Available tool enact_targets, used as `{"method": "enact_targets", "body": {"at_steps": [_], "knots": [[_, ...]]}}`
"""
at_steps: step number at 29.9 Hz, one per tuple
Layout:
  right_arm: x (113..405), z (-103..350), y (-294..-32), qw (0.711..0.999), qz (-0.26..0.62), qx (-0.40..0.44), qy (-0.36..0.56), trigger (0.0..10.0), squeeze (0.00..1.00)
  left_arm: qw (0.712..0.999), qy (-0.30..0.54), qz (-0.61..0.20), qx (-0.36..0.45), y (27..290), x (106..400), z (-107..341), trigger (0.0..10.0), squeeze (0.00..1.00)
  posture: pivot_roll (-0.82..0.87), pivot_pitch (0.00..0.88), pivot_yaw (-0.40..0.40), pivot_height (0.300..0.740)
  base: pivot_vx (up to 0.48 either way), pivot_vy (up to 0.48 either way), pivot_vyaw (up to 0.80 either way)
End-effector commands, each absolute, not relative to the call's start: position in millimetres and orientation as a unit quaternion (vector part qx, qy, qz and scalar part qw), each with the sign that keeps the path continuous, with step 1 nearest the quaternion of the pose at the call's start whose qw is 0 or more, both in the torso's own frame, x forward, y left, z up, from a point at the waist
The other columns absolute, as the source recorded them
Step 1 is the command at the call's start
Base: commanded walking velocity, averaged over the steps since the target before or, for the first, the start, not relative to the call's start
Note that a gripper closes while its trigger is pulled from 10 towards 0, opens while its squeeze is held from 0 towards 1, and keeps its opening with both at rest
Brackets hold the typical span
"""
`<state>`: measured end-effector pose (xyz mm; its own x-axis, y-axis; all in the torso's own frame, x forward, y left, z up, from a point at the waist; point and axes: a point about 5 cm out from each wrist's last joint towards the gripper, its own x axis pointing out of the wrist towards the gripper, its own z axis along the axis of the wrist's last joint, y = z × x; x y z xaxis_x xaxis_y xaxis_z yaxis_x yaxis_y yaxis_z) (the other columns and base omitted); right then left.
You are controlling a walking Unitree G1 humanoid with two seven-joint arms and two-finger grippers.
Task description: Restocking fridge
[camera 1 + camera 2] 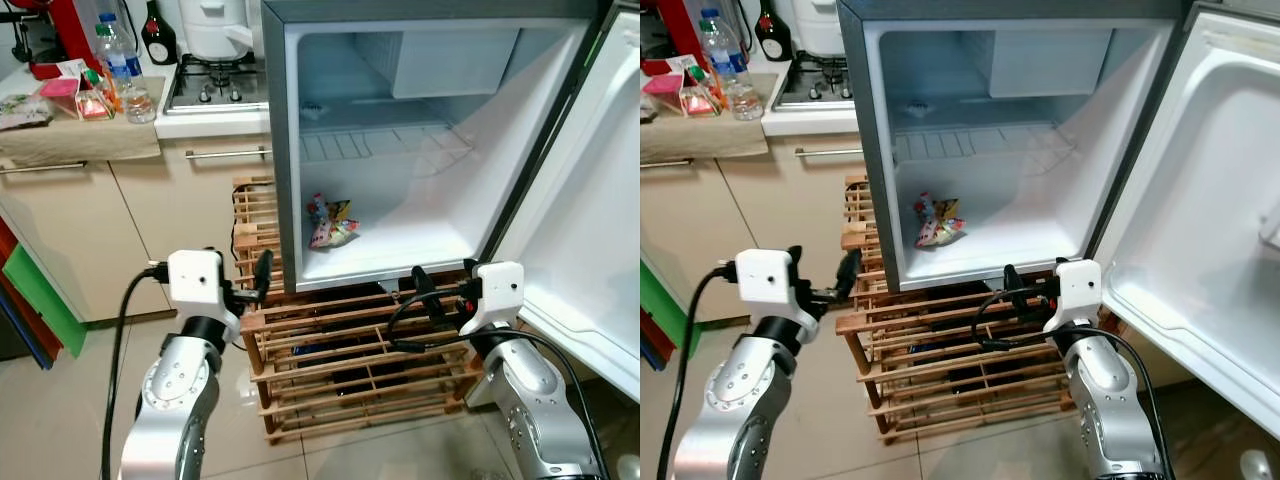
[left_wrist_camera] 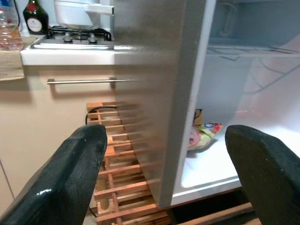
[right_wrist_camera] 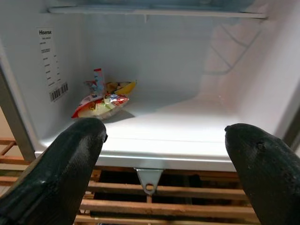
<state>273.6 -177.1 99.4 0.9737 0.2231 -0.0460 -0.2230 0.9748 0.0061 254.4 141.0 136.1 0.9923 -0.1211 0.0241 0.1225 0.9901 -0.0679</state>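
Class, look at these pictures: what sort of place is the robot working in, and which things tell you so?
Most likely a home kitchen: a steel gas hob set in a white worktop, beige cupboards below it, and a small open grey fridge standing on a wooden slatted rack.

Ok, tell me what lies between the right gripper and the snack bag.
Only bare white fridge floor, shown in the right wrist view, between the right gripper and the snack bag.

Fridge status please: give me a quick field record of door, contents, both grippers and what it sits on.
door: fridge door swung open to the robot's right
contents: one colourful snack bag on the fridge floor, left side; wire shelf above looks bare
left gripper: open, holding nothing, by the fridge's left front corner
right gripper: open, holding nothing, just below the fridge's front edge
support: fridge sits on a wooden rack
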Motion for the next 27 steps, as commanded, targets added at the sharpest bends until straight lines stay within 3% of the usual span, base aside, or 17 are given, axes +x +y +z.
{"method": "enact_targets", "body": {"at_steps": [1, 14, 23, 27], "knots": [[273.6, 99.5, -178.7, 0.993, 0.112, -0.003, 0.021, 10.0, 0.00, 0.998, -0.011, -0.054, -0.030, 141.6, 257.1, 137.2, 10.0, 0.00, -0.17, 0.000, 0.015, 0.740, 0.000, 0.000, 0.00], [269.7, 99.2, -171.7, 0.992, 0.126, 0.017, 0.018, 10.0, 0.00, 0.998, -0.010, -0.051, -0.018, 142.1, 260.2, 136.6, 10.0, 0.00, -0.18, 0.000, 0.034, 0.740, -0.216, 0.000, 0.00], [267.6, 97.2, -173.0, 0.992, 0.123, 0.014, 0.022, 10.0, 0.00, 0.997, -0.010, -0.075, -0.033, 139.4, 260.4, 136.3, 10.0, 0.00, -0.19, 0.000, 0.045, 0.740, 0.000, 0.000, 0.00], [266.4, 95.4, -173.3, 0.992, 0.121, 0.012, 0.025, 10.0, 0.00, 0.996, -0.012, -0.081, -0.034, 138.1, 260.9, 136.9, 10.0, 0.00, -0.19, 0.000, 0.051, 0.740, 0.000, -0.472, 0.00]]}}
